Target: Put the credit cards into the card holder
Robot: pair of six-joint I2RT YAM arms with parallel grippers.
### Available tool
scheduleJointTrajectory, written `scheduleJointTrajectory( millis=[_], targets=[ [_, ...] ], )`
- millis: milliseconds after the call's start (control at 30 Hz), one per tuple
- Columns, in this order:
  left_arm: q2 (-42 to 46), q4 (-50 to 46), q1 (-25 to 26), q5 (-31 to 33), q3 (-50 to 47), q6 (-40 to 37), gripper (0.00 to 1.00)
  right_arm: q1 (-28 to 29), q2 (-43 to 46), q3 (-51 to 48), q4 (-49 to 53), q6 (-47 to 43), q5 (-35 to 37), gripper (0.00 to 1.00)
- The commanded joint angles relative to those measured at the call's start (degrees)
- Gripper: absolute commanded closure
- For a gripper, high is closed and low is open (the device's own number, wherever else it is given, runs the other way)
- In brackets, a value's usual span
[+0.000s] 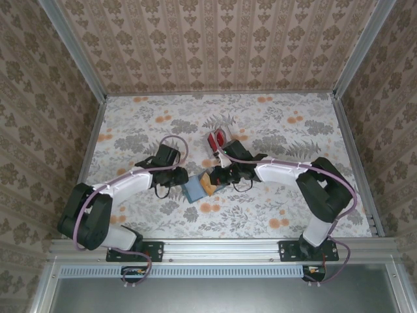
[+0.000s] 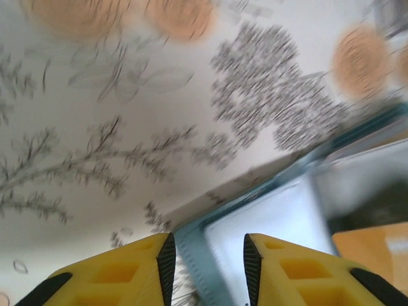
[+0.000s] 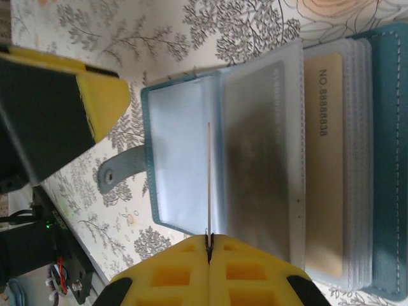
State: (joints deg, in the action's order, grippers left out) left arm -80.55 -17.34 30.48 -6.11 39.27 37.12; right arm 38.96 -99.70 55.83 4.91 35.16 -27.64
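Right gripper [image 3: 208, 247]: fingers pressed together on a credit card [image 3: 208, 178] seen edge-on, above the open card holder [image 3: 185, 159]. The holder lies midway across the table [image 1: 293, 143], nearer its near edge. Left gripper [image 2: 206, 261]: fingers apart over the holder's left edge. More credit cards [image 1: 219, 139] lie just beyond, toward the far edge.

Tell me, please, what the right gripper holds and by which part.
The right gripper pinches a credit card, seen edge-on, by its near end.
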Motion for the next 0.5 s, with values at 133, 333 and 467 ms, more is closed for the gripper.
scheduleJointTrajectory(
  millis=[133, 333, 467],
  targets=[
    [-2.46, 2.50, 0.55, -0.57, -3.66, 2.60, 0.67, -0.34, -3.85, 2.45, -2.47, -0.90, -1.84, 0.99],
    [-4.91, 3.20, 0.57, -0.28, -3.61, 2.42, 0.72, -0.46, -5.15, 2.04, -3.44, -0.59, -1.87, 0.99],
    [-4.96, 3.36, 0.63, -0.13, -3.49, 2.46, 0.73, -0.85, -6.07, 2.25, -3.28, -0.79, -1.78, 0.99]
  ],
)
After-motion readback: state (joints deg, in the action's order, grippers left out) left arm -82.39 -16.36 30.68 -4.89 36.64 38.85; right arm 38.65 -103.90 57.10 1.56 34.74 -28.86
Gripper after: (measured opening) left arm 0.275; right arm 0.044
